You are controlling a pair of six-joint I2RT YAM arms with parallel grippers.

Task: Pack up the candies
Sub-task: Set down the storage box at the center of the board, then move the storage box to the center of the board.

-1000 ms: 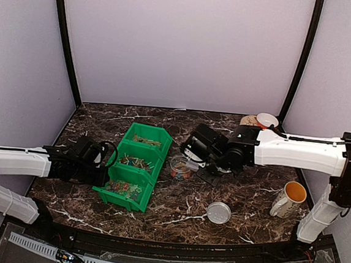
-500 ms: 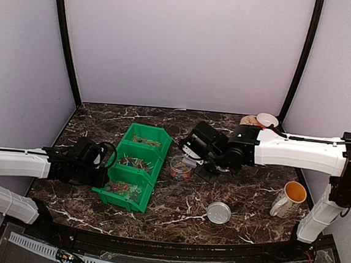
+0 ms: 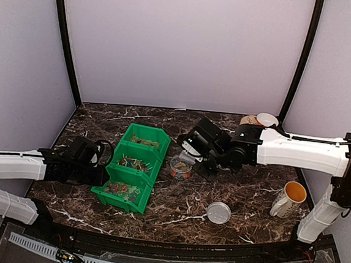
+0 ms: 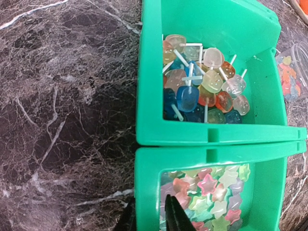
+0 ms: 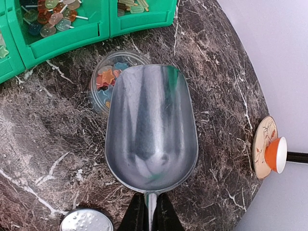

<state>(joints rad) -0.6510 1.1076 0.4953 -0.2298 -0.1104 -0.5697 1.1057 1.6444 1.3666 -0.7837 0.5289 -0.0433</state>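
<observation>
Dark marble counter point(image 3: 244, 193), lilac walls. Candies point(image 4: 207, 197): star-shaped, heaped in the near green bin point(image 4: 149, 183), left of centre; more lie in the clear jar point(image 5: 93, 91) just right of the bins. Left hand point(image 4: 150, 219) straddles that bin's left wall. Right hand point(image 5: 149, 214) clamps the handle of the metal scoop point(image 5: 151, 125), held over the jar.

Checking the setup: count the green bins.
3, joined in a row left of the jar: the far bin, the middle bin with lollipops, the near bin with star candies. None seems hidden.
</observation>
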